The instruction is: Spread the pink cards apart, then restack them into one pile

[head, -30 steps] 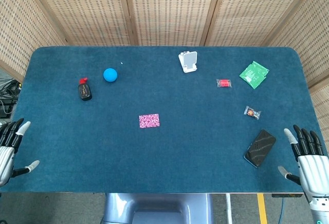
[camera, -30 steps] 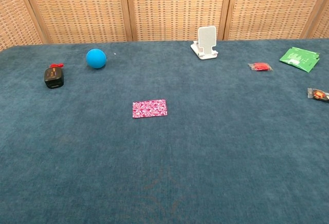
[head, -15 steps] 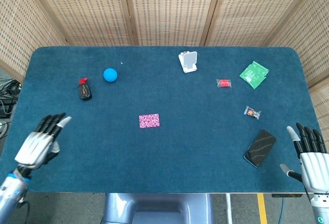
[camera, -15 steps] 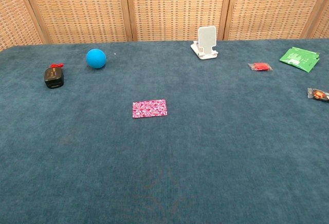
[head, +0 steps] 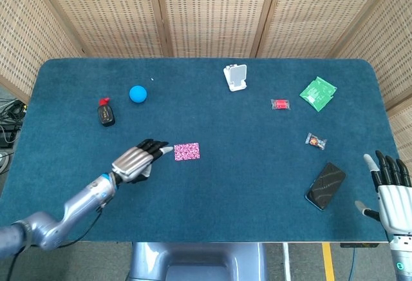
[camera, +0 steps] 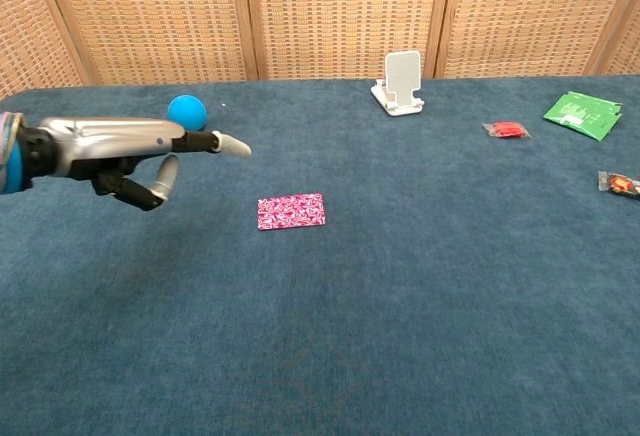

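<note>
The pink cards [head: 187, 151] [camera: 291, 211] lie in one flat pile near the middle of the blue table. My left hand [head: 136, 159] [camera: 145, 154] hovers just left of the pile, fingers stretched toward it and empty; its fingertips [head: 165, 147] stop a little short of the cards. My right hand [head: 389, 188] stays at the table's front right corner, fingers spread, holding nothing. It does not show in the chest view.
A blue ball [head: 138, 93] and a small black bottle with a red cap [head: 105, 113] sit at the back left. A white phone stand [head: 235, 77], a red candy [head: 280, 104], a green packet [head: 318, 93], another wrapped candy [head: 315, 141] and a black phone [head: 325, 185] lie to the right.
My left hand has swept from the table's front left edge rightward and inward to just beside the pink pile. The right hand has slid slightly lower. The cards have not moved.
</note>
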Controlling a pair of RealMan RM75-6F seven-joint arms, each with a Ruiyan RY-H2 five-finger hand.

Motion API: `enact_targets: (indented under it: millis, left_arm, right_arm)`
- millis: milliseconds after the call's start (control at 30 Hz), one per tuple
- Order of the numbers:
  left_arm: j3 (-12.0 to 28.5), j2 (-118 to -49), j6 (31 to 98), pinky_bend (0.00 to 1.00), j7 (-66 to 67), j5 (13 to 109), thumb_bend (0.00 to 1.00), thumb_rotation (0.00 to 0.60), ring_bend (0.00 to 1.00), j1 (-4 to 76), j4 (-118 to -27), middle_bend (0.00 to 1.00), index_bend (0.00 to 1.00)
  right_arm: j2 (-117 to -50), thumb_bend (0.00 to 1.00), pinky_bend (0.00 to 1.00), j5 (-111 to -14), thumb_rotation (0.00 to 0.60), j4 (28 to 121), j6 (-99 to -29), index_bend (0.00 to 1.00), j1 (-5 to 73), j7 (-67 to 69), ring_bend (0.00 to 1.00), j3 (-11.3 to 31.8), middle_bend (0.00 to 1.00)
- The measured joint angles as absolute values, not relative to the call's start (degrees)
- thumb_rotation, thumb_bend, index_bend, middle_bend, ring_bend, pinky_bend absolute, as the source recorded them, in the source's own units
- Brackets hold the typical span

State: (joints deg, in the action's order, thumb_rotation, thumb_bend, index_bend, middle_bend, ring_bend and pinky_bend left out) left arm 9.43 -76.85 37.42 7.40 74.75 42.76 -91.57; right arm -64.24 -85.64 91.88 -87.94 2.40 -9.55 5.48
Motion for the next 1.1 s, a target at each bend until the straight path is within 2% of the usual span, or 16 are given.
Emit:
enact_targets:
  millis: [267,767,1100]
  left_arm:
    - [9.49,-83.38,35.31,0.00,13.52,65.40,1.00,0.600,0.00,48.08,-86.02,0.00,0.00]
    - [7.88,-89.91,31.59,0.00,15.01,57.06,1.00,0.600,0.00,54.34,-79.78,0.00,0.00]
    - [5.92,-91.60,30.14,0.00,15.10,53.65,1.00,0.600,0.00,56.64,-78.73,0.00,0.00]
  right_arm:
    - [-64.41,0.00,0.00,-84.18,0.600,91.34,-87.17,0.00,2.56,-9.42,0.00,5.70,0.00]
    - [-64.59,0.00,0.00,-82.47,0.600,90.58,-85.90,0.00,3.08,-8.93,0.00,6.07,0.00]
    - [-64.44,0.00,0.00,-82.26,0.600,90.62,-85.76,0.00,3.10,-8.55,0.00,5.94,0.00]
